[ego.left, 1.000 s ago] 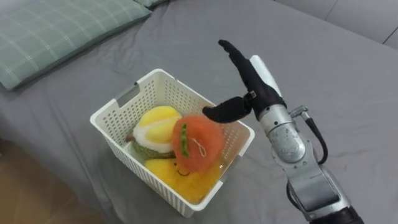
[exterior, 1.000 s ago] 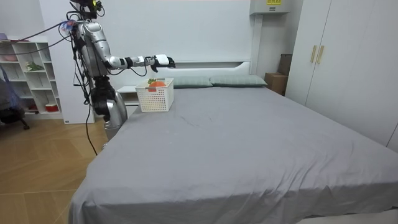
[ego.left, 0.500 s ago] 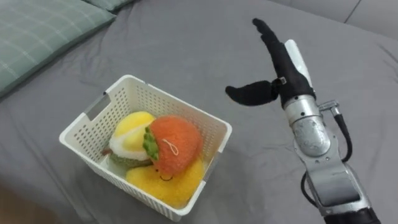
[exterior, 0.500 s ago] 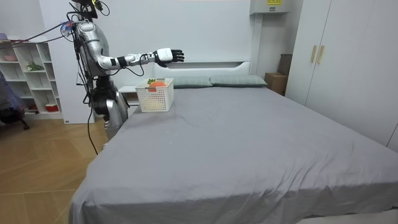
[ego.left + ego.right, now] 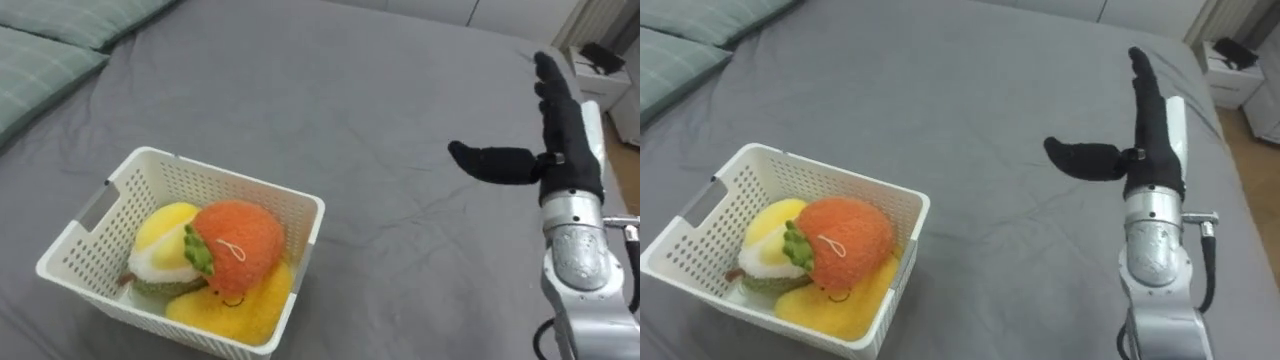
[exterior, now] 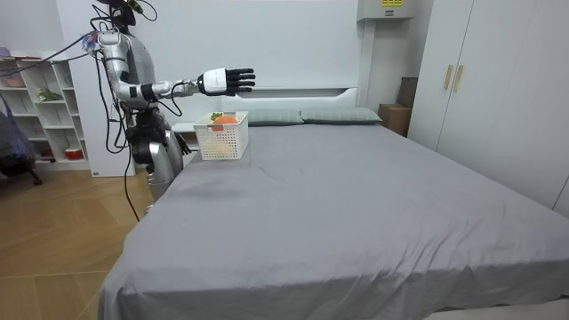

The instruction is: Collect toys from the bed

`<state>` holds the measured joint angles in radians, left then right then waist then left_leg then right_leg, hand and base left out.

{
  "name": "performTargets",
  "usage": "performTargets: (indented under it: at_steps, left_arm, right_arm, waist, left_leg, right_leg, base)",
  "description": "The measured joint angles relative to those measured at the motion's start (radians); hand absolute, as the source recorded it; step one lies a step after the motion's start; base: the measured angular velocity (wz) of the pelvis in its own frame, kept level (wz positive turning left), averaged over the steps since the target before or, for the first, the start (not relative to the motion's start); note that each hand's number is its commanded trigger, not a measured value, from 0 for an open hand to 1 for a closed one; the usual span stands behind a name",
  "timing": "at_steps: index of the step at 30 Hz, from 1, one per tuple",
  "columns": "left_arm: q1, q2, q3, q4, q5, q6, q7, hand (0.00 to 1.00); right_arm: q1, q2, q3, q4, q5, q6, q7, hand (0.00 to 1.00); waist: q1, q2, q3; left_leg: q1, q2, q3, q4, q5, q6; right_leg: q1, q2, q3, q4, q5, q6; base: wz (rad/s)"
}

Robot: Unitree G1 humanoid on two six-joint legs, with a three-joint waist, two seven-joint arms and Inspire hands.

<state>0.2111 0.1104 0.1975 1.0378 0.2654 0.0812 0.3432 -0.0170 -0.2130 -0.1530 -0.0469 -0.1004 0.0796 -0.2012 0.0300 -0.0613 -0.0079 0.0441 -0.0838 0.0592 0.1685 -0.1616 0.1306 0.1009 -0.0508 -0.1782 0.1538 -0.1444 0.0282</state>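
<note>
the right hand point(image 5: 565, 150), a second ago over the white basket point(image 5: 215, 178), now hovers well apart from it above the grey bed point(image 5: 380, 110), fingers point(image 5: 553, 95) straight, spread, empty. plush toys point(image 5: 238, 240) lie inside the basket, a green pillow point(image 5: 40, 60) beyond.

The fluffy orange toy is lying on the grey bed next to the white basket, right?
Not quite. The round orange plush toy lies inside the white slotted plastic basket, on top of the yellow plush toys, not next to it. The basket stands on the grey bed. The left eye view shows it.
</note>
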Motion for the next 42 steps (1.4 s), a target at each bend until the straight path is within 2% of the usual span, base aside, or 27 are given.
performTargets:
  at_steps: [1, 4, 8, 11, 16, 19, 24, 26, 30, 33, 35, 37, 42]
  left_arm:
    - [0.0, 0.001, 0.0, 0.0, 0.0, 0.0, 0.0, 0.0]
    - [0.0, 0.001, -0.001, -0.006, 0.0, -0.001, -0.003, 0.0]
    - [0.001, 0.003, -0.001, -0.006, 0.0, -0.007, -0.002, 0.0]
    - [0.004, 0.003, -0.001, -0.006, -0.002, -0.013, -0.002, 0.0]
    - [0.003, 0.003, 0.008, -0.004, -0.017, -0.013, -0.003, 0.0]
    - [0.005, 0.003, 0.01, -0.005, -0.023, -0.013, -0.003, 0.0]
    - [0.007, 0.002, 0.033, -0.006, -0.022, -0.012, -0.002, 0.0]
    - [0.008, 0.003, 0.033, -0.011, -0.022, -0.007, -0.001, 0.0]
    - [0.011, 0.004, 0.033, -0.013, -0.048, -0.007, 0.0, 0.0]
    - [0.02, 0.003, 0.041, -0.014, -0.065, -0.008, 0.002, 0.0]
    - [0.025, 0.003, 0.06, -0.013, -0.065, -0.011, 0.003, 0.0]
    - [0.025, 0.003, 0.076, -0.012, -0.065, -0.014, 0.003, 0.0]
    - [0.035, 0.008, 0.075, -0.006, -0.066, -0.016, -0.003, 0.0]
  right_arm:
    - [0.013, -0.008, -0.005, 0.0, 0.017, -0.003, -0.01, 0.0]
    - [0.051, -0.01, -0.032, 0.0, 0.049, -0.023, -0.028, 0.0]
    - [0.105, -0.01, -0.037, 0.002, 0.078, -0.026, -0.063, 0.0]
    - [0.155, -0.009, -0.038, 0.008, 0.1, -0.026, -0.085, 0.0]
    - [0.173, -0.008, -0.042, 0.073, 0.101, -0.025, -0.135, 0.0]
    - [0.205, -0.008, -0.059, 0.092, 0.151, -0.027, -0.147, 0.0]
    - [0.207, -0.006, -0.114, 0.299, 0.217, -0.034, -0.164, 0.0]
    - [0.209, -0.003, -0.114, 0.351, 0.246, -0.035, -0.183, 0.0]
    - [0.213, 0.007, -0.117, 0.481, 0.362, -0.038, -0.204, 0.0]
    - [0.219, 0.024, -0.162, 0.601, 0.47, -0.042, -0.205, 0.0]
    - [0.229, 0.03, -0.171, 0.742, 0.53, -0.059, -0.201, 0.0]
    - [0.242, 0.045, -0.197, 0.826, 0.563, -0.059, -0.2, 0.0]
    - [0.274, 0.055, -0.197, 1.032, 0.603, -0.059, -0.177, 0.0]
  waist:
    - [-0.002, 0.002, 0.0005]
    - [-0.02, 0.009, 0.0001]
    - [-0.033, 0.024, -0.0011]
    - [-0.052, 0.024, -0.0008]
    - [-0.053, 0.021, 0.0006]
    - [-0.066, 0.021, 0.0021]
    - [-0.069, 0.007, 0.0054]
    - [-0.07, 0.009, 0.0068]
    - [-0.083, 0.008, 0.006]
    - [-0.087, 0.011, 0.0053]
    - [-0.086, 0.006, 0.0052]
    - [-0.086, 0.006, 0.0049]
    - [-0.087, 0.012, 0.005]
  left_leg:
    - [0.003, 0.001, 0.006, 0.0, 0.0, -0.001]
    - [0.002, 0.002, 0.008, -0.002, -0.001, -0.001]
    - [0.006, 0.003, 0.02, -0.007, -0.001, -0.001]
    - [0.008, 0.003, 0.023, -0.013, -0.002, -0.002]
    - [0.01, 0.007, 0.048, -0.017, -0.005, -0.003]
    - [0.007, 0.008, 0.049, -0.017, -0.011, -0.003]
    - [0.018, 0.01, 0.053, -0.019, -0.012, -0.003]
    - [0.018, 0.015, 0.076, -0.025, -0.013, -0.003]
    - [0.019, 0.019, 0.077, -0.025, -0.02, -0.006]
    - [0.023, 0.02, 0.077, -0.025, -0.022, -0.007]
    - [0.025, 0.021, 0.076, -0.026, -0.023, -0.007]
    - [0.025, 0.02, 0.076, -0.026, -0.023, -0.007]
    - [0.025, 0.021, 0.076, -0.019, -0.035, -0.008]
  right_leg:
    - [0.0, 0.003, 0.014, -0.001, 0.0, 0.0]
    - [0.003, 0.008, 0.017, -0.001, 0.0, 0.0]
    - [-0.001, 0.01, 0.038, -0.001, 0.0, 0.0]
    - [-0.002, 0.01, 0.039, -0.001, 0.0, 0.0]
    - [-0.015, 0.015, 0.07, 0.001, 0.0, 0.0]
    - [-0.017, 0.016, 0.07, 0.001, 0.001, 0.0]
    - [-0.015, 0.018, 0.073, 0.0, 0.001, 0.0]
    - [-0.019, 0.022, 0.092, 0.001, 0.001, 0.0]
    - [-0.014, 0.026, 0.091, -0.001, 0.001, -0.001]
    - [-0.014, 0.026, 0.092, -0.003, 0.001, -0.001]
    - [-0.012, 0.025, 0.093, -0.004, 0.001, -0.001]
    - [-0.011, 0.026, 0.093, -0.004, 0.001, -0.001]
    - [-0.011, 0.028, 0.095, 0.0, 0.0, -0.002]
  base:
    - [-0.1]
    - [-0.04]
    - [-0.11]
    - [-0.01]
    - [-0.17]
    - [-0.03]
    - [-0.02]
    - [-0.21]
    - [-0.03]
    - [0.0]
    - [0.0]
    - [0.0]
    - [-0.05]
